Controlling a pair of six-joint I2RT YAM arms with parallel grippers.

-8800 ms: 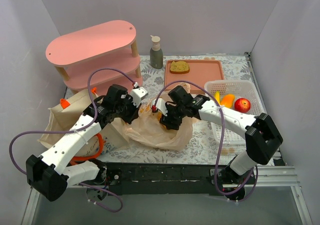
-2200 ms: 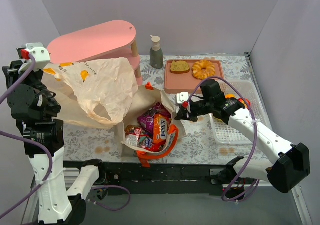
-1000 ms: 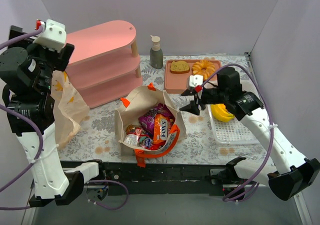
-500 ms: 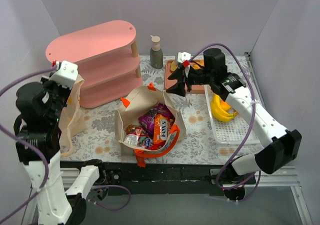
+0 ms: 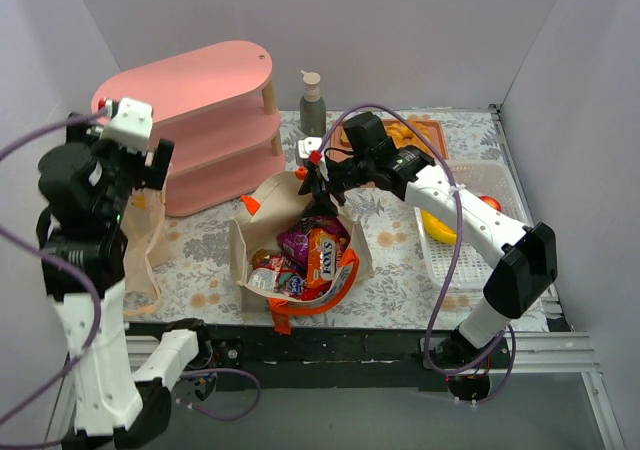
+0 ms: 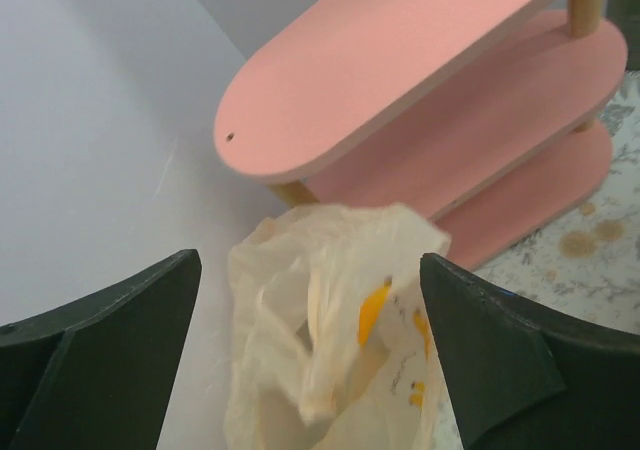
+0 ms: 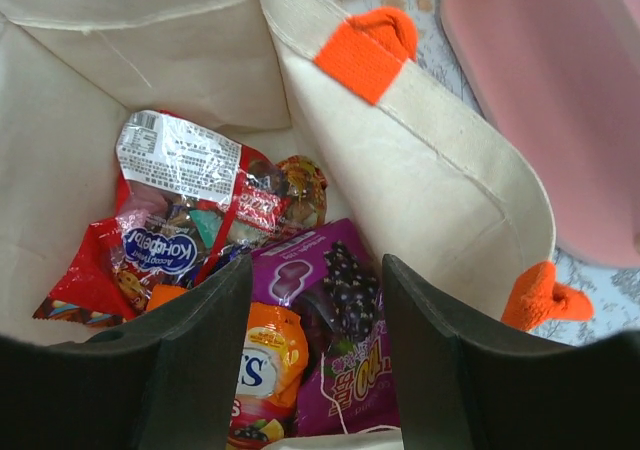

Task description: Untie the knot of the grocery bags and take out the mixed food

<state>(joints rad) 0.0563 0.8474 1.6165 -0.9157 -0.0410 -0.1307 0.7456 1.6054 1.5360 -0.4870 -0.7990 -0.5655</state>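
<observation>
The cream canvas tote [image 5: 262, 232] with orange handles lies open at the table's front centre, with shiny snack packets [image 5: 312, 253] inside. My right gripper [image 5: 320, 196] hovers open just above its mouth. In the right wrist view the jaws [image 7: 315, 270] straddle a purple packet [image 7: 345, 330], beside an orange one [image 7: 262, 365] and a red one [image 7: 150, 245], touching none. The tan plastic bag [image 5: 140, 238] hangs crumpled at the left beside the shelf. My left gripper [image 5: 150, 173] is raised above it, wide open; the bag's top [image 6: 320, 320] sits loose between the fingers.
A pink three-tier shelf [image 5: 190, 95] stands back left, a grey pump bottle [image 5: 313, 105] behind centre. The pink tray [image 5: 432, 132] holds a pastry [image 5: 408, 128], partly hidden by my right arm. The white mesh basket [image 5: 452, 260] at right holds bananas [image 5: 440, 226] and a red apple [image 5: 489, 203].
My right arm has risen from the table's centre to above the open tote. My left arm has risen beside the shelf, and the plastic bag now hangs loose between its jaws.
</observation>
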